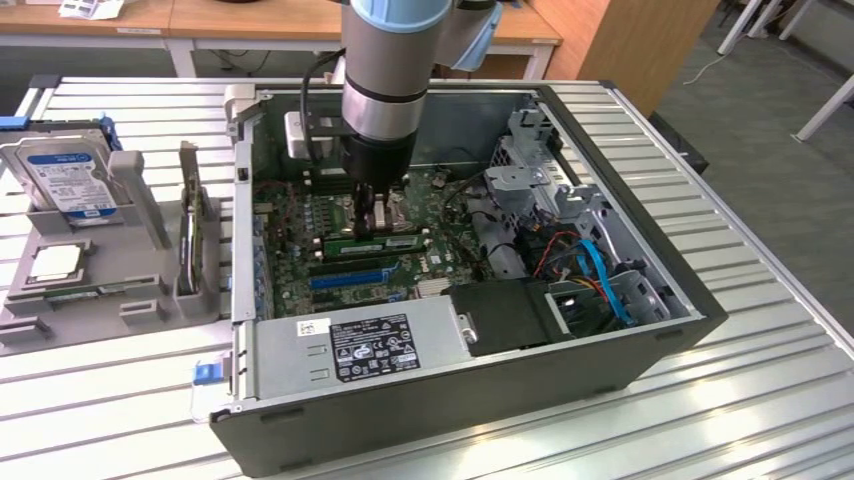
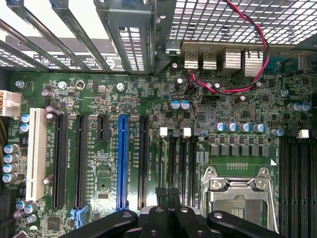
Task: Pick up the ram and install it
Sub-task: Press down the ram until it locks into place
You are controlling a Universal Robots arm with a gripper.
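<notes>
In the exterior view, the arm reaches down into the open computer case [image 1: 587, 130], and the gripper [image 1: 378, 212] stands low over the motherboard [image 1: 354, 215], directly above a green module that appears to be the ram [image 1: 376, 242]. The ram lies flat-edged in or on a slot just beside the blue slot [image 1: 354, 277], with its long axis running from the exterior view's left to its right, parallel to that slot. Whether the stick is fully seated or only resting on the slot cannot be told. The hard drive [image 1: 64, 180] and the CPU chip [image 1: 56, 262] sit in the holder [image 1: 27, 300] outside the case, well apart from the work. In the wrist view, the fingertips [image 2: 167, 194] are together, with no gap between them, and no board is visible between them; they hang near the black memory slots [image 2: 181, 163] beside the CPU socket [image 2: 237, 198]. Judged risk: if the stick is tilted or off its slot, downward pressure from the closed fingers could bend the board or damage the slot latches; a sideways offset could strike nearby capacitors.
</notes>
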